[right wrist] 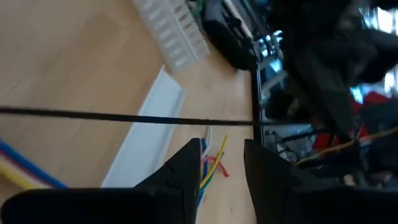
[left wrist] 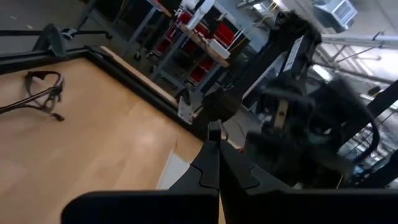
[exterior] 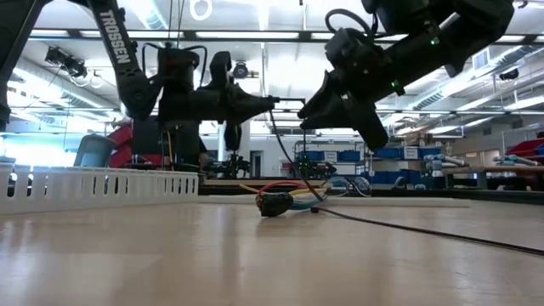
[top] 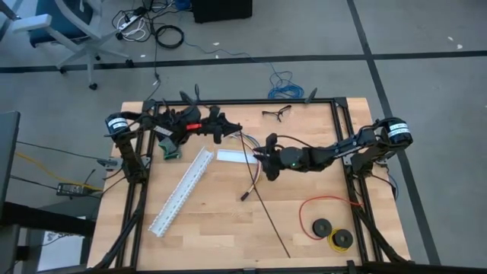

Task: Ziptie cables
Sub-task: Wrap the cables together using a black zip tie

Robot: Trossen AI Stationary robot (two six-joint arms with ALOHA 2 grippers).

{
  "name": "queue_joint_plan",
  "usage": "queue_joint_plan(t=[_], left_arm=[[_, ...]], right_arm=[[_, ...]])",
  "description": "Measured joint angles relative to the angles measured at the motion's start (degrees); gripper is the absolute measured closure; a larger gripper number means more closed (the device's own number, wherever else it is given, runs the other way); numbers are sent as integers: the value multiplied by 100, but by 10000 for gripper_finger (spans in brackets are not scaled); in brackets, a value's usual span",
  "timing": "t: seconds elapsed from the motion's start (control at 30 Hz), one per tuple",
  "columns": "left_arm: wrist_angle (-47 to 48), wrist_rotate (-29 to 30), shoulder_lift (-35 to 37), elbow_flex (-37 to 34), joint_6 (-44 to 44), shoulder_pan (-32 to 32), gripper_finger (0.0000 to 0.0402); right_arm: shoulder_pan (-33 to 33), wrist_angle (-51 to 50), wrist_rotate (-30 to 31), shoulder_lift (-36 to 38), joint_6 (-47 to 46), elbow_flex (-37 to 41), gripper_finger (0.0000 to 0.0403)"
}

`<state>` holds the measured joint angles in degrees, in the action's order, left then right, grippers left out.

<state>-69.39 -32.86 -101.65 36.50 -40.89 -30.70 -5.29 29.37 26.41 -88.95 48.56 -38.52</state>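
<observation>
High view: the cables (top: 253, 176) lie mid-surface, long axis running away from the dark plug toward the right hand (top: 268, 156), which hovers just beside them, fingers slightly spread, empty. Left hand (top: 236, 129), pressed together, pinches a black ziptie (top: 266, 209) near.

Bright, even overhead light; ceiling strips (exterior: 255, 36) glaring in low view, arms backlit to silhouettes. Soft faint shadows on table (top: 228, 221). Both wrist views motion-blurred, bg out of focus; low-view foreground soft.
</observation>
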Motion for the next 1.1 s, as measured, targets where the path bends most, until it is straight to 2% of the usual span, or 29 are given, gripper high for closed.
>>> queue_joint_plan(t=[0.37,0.77,0.9,1.1], left_arm=[[196,-135,0,568,-566,4,401],[232,7,0,668,-782,11,401],[340,184,0,668,-863,46,401],[387,258,0,670,-867,212,401]], right_arm=[[-172,-374,254,0,2043,0,293],[-458,-900,217,-2,3090,0,293],[-463,-1104,52,-17,3162,2,293],[-562,-860,46,-692,3695,4,293]])
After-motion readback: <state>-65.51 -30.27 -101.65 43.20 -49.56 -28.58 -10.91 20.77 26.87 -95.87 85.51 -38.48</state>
